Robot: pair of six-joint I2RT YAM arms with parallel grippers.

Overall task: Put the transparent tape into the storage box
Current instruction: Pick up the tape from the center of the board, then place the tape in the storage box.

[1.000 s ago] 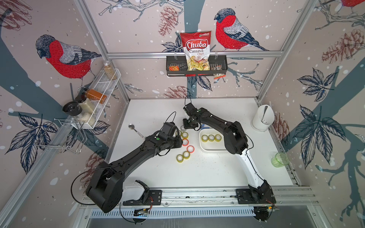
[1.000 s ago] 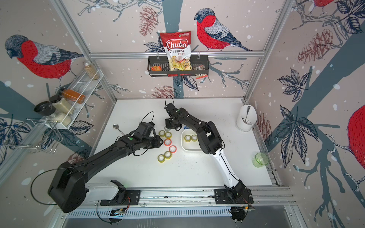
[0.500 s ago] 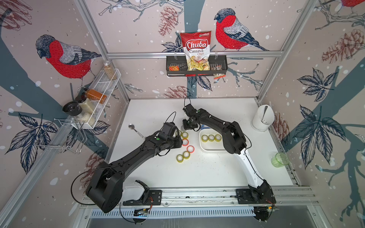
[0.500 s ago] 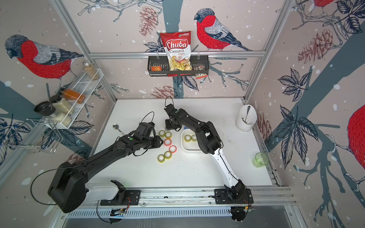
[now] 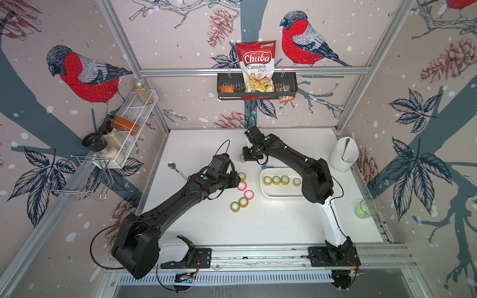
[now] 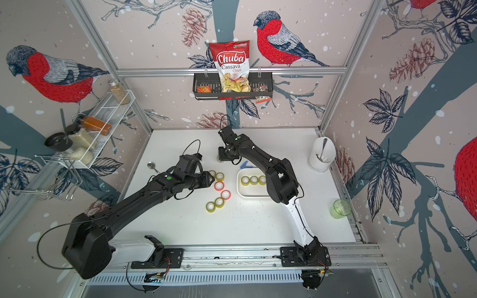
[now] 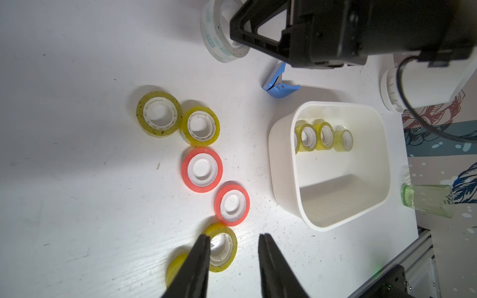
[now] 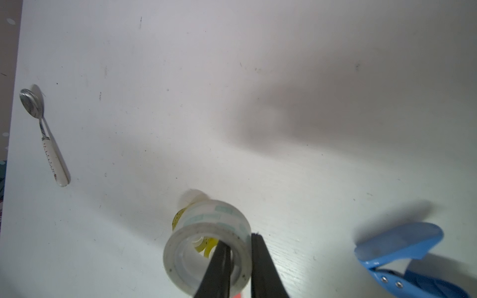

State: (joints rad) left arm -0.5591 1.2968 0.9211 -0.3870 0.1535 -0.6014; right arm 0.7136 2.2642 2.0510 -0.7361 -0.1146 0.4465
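Tape roll [image 8: 206,247], transparent, at tabletop's [image 5: 206,144] far side, clamped by right gripper [image 8: 237,240]: one finger inside core, one outside. Lifted off the table. Storage box [image 5: 281,196] near, toward right arm's base. Left gripper [image 7: 233,238] parted, empty.

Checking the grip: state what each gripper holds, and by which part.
Right gripper pinches the clear tape roll by its wall, one finger inside the hole. Left gripper holds nothing.
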